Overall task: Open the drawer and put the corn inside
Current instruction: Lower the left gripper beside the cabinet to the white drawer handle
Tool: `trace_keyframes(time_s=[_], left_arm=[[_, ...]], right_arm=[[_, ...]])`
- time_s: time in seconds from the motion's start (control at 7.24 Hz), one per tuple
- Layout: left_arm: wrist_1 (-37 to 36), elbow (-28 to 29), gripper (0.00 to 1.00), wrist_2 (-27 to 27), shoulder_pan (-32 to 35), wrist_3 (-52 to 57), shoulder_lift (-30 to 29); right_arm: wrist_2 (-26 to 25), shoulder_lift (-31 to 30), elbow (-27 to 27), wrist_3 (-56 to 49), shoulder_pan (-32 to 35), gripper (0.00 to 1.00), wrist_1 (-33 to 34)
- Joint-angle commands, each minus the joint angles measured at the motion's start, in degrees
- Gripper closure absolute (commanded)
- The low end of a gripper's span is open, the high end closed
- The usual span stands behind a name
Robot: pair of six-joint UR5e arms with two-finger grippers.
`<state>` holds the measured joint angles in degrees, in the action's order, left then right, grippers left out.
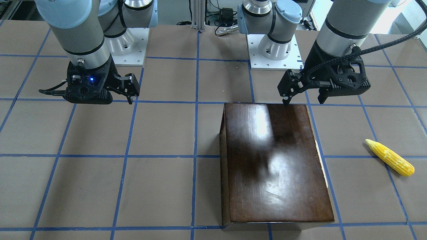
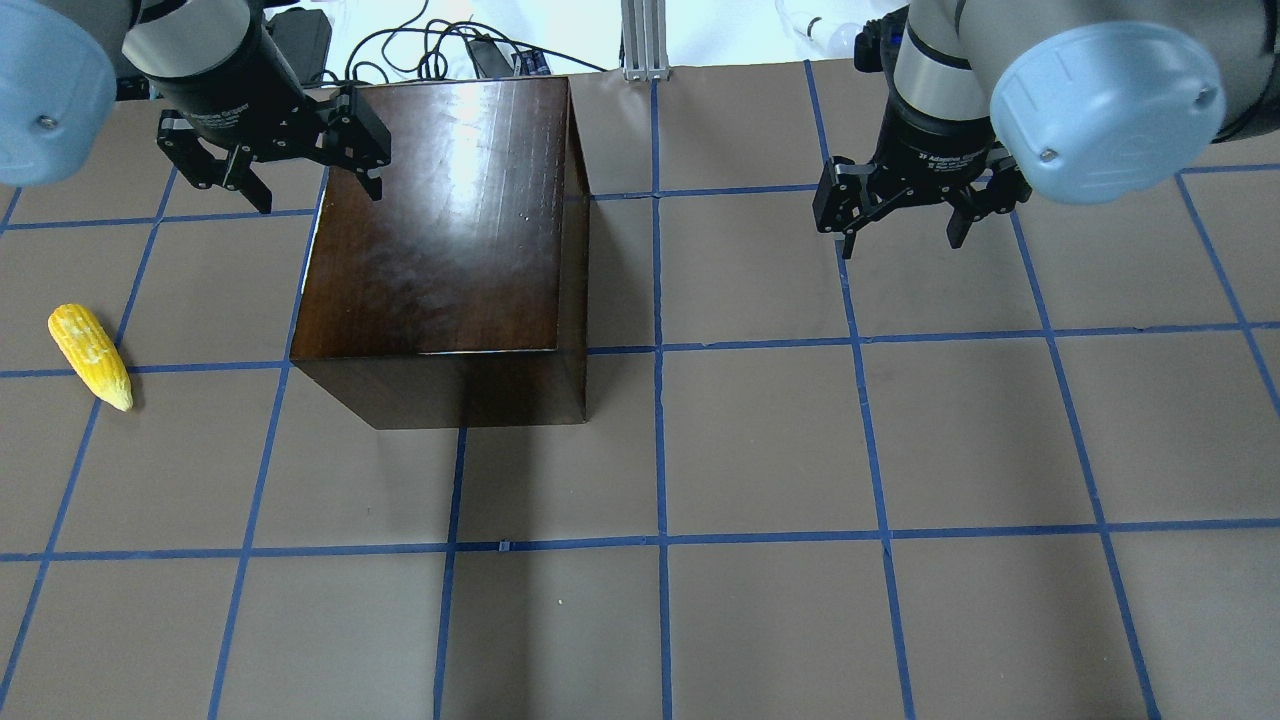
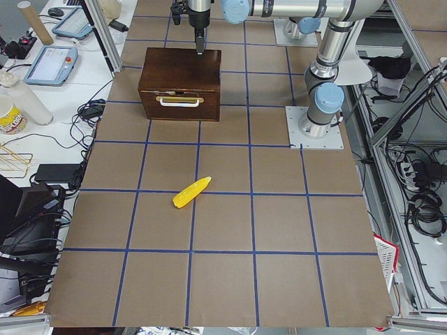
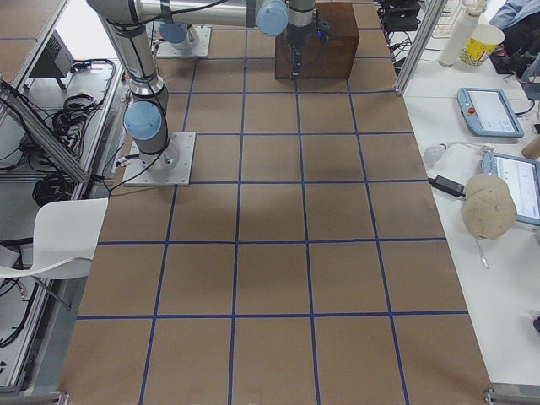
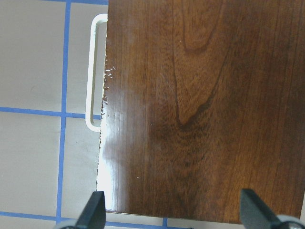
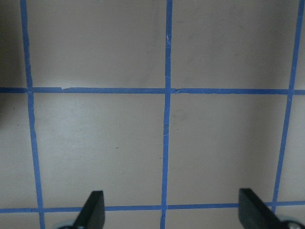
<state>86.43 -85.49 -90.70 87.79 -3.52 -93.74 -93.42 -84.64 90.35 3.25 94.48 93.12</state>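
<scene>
The glossy dark-brown box stands on the table, also in the front-facing view. Its drawer is shut, and its front panel with a white handle faces the corn's side. The yellow corn lies on the table apart from the box, also in the front-facing view and the left view. My left gripper is open and empty, and hovers above the box's top edge near the handle side. My right gripper is open and empty above bare table.
The brown table carries a blue tape grid. Two white robot base plates sit at the robot's side. Cables lie beyond the table edge by the box. A bench with tablets runs along the table's side opposite the base plates.
</scene>
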Motion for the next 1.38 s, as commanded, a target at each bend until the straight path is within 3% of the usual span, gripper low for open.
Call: trace_keyframes(time_s=[0.0, 1.24], left_arm=[[0.06, 2.07, 0.00, 0.00, -0.60, 0.00, -0.65], [0.85, 1.82, 0.00, -0.09, -2.27, 1.32, 0.05]], right_arm=[[-0.01, 0.01, 0.00, 0.00, 0.00, 0.00, -0.04], [-0.01, 0.00, 0.00, 0.00, 0.00, 0.00, -0.04]])
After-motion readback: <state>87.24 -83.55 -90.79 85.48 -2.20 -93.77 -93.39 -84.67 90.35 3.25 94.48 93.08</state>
